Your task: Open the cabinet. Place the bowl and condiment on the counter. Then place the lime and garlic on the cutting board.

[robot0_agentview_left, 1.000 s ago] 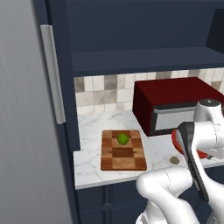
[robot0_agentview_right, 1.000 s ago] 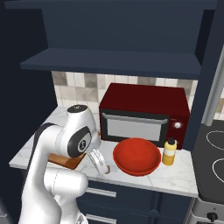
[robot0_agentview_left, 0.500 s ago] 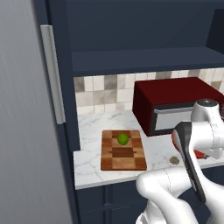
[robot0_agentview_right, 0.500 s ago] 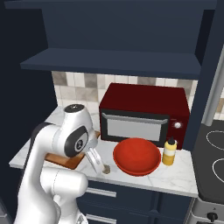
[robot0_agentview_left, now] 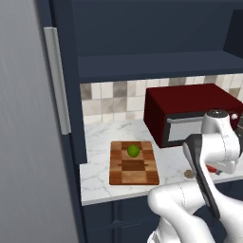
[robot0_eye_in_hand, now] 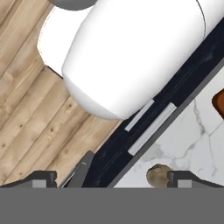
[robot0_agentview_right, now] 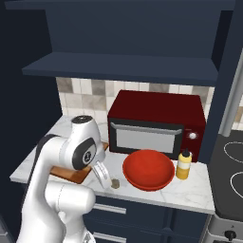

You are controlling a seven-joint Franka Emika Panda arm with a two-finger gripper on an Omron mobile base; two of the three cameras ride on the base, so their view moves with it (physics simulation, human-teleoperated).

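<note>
The cabinet stands open, its two doors swung out, one to each side. A lime lies on the cutting board, whose corner shows behind my arm. The red bowl and the yellow condiment stand on the counter in front of the microwave. The garlic lies on the marble near the front edge, left of the bowl. My gripper hangs open well above it and off to one side, pointing down. In the hand view the garlic sits close beside the right fingertip, but well below the open gripper.
A dark red microwave fills the back of the counter. A stove adjoins it on the right. A navy shelf spans the alcove above. Below the counter edge are navy drawer fronts with silver pulls and a wooden floor.
My arm has sunk a little and leaned left, bringing the open hand lower by the garlic. Bowl, condiment, lime and board have not moved.
</note>
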